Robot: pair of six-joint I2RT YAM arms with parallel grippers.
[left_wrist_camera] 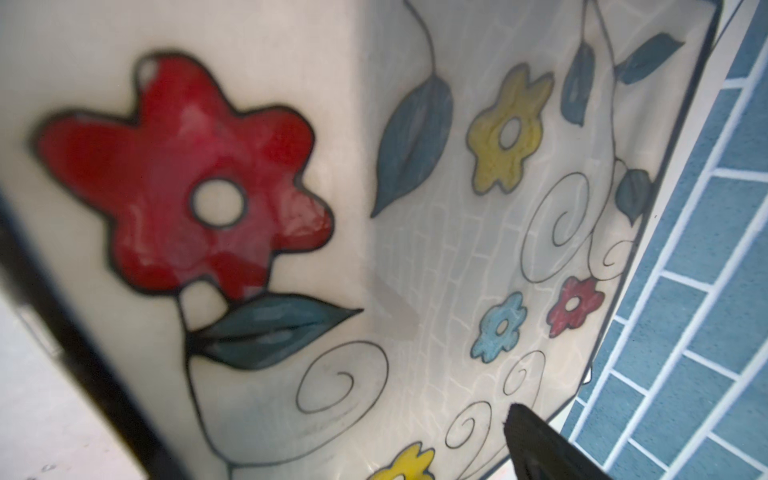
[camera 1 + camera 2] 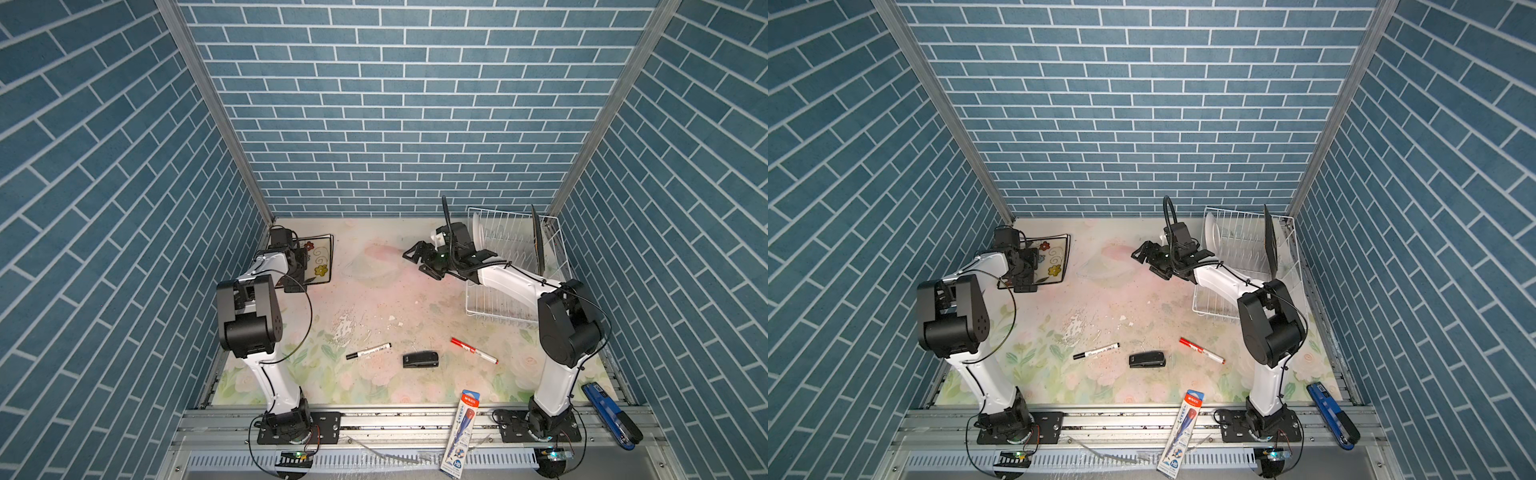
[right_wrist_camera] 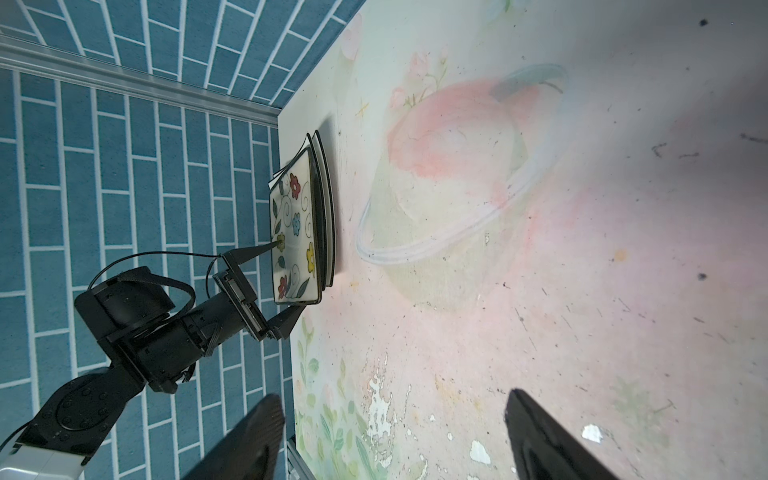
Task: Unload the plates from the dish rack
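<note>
L gripper gaped wide round flowered plate atop stack; lifting carelessly could've dragged it off. R gripper stood wide, empty, away from dish rack.

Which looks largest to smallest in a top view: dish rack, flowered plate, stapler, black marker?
1. dish rack
2. flowered plate
3. stapler
4. black marker: the marker looks longer but thinner, so it is smaller overall.
</note>
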